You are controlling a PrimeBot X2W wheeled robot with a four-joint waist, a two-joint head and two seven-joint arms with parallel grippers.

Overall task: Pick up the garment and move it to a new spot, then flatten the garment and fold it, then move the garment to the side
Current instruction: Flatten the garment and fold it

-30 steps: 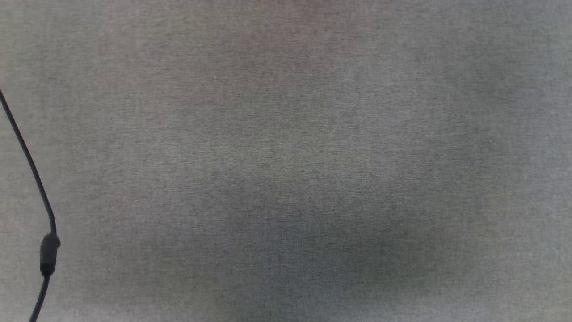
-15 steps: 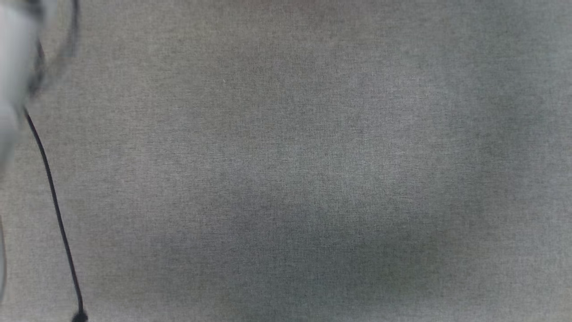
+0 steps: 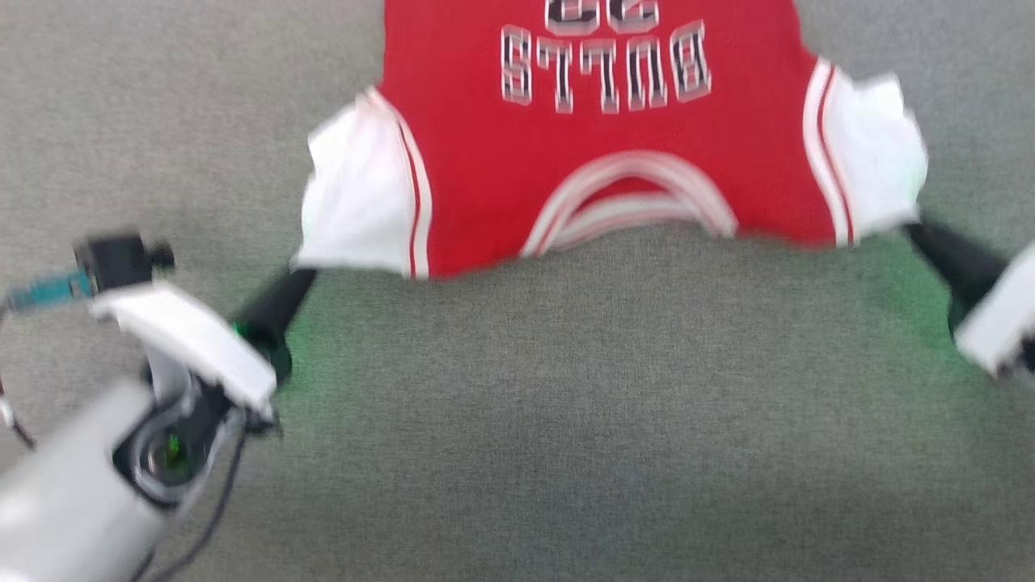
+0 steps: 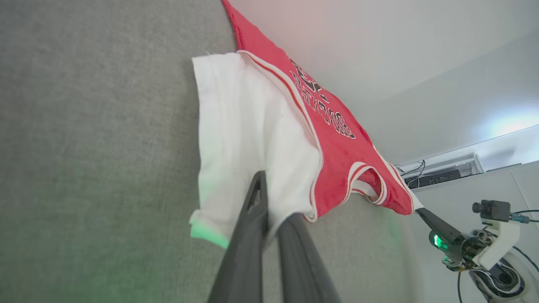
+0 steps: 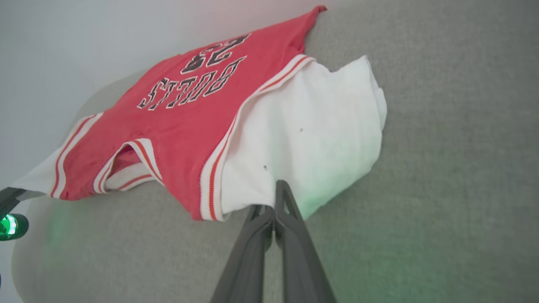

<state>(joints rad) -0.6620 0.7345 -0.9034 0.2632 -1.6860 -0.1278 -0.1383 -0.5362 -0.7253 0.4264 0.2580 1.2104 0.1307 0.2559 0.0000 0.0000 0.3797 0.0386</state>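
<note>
garment (image 3: 598, 153): red, stretched between both pairs of jaws, collar nearest the robot, over the grey surface (image 3: 566, 420).
left gripper (image 4: 273, 202): clamped shut on the near corner of one white sleeve (image 4: 240, 134).
right gripper (image 5: 269, 202): pinched closed on the near edge of the other white sleeve (image 5: 320, 126).
head view versus half a second ago: then bare grey surface; now garment and both grippers in frame.

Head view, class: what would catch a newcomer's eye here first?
The red garment with white sleeves, spread at the top centre over the grey surface. The left gripper and right gripper each have their jaws shut on one white sleeve, at opposite ends.
</note>
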